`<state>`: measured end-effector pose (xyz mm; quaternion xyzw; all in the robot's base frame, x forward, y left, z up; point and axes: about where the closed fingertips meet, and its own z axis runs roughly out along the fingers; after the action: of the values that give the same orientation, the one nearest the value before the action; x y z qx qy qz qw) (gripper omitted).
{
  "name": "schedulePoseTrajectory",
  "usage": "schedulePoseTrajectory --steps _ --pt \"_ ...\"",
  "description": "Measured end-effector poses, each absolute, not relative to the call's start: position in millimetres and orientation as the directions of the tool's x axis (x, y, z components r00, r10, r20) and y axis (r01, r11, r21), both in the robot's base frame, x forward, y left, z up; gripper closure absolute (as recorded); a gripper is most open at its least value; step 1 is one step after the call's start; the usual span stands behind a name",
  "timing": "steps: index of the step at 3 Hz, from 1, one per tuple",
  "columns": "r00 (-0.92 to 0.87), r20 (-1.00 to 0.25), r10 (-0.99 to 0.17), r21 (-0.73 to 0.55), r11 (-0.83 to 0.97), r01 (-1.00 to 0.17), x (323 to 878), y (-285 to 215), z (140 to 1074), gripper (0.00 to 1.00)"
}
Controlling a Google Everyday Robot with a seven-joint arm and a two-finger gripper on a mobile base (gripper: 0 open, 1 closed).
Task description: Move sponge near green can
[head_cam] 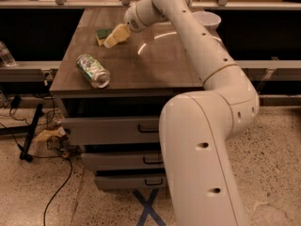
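Note:
The sponge (101, 33), dark green on top with a pale yellow base, lies at the far left of the wooden cabinet top (155, 65). The green can (93, 70) lies on its side near the front left corner, shiny end toward me. My gripper (114, 36) with pale fingers reaches from the right and sits right at the sponge's right side, partly covering it. The white arm (197, 55) stretches from the lower right across the top.
A white bowl (207, 20) stands at the back right of the top. The red cola can is hidden behind the arm. Drawers (113, 128) are below the top. Cables (51, 173) and a blue tape cross (148, 208) lie on the floor.

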<state>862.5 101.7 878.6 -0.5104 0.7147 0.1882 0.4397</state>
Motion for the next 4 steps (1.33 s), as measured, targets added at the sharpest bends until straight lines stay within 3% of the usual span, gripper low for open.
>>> schedulePoseTrajectory --steps 1,3,4 --pt "-0.181 -0.826 -0.534 -0.100 0.456 -0.885 875.4 134.0 859.1 0.04" --pt "-0.248 -0.836 -0.490 -0.053 0.521 -0.852 892.7 129.4 844.4 0.49" --pt "-0.213 -0.852 -0.477 -0.107 0.558 -0.823 898.3 94.9 869.7 0.80"
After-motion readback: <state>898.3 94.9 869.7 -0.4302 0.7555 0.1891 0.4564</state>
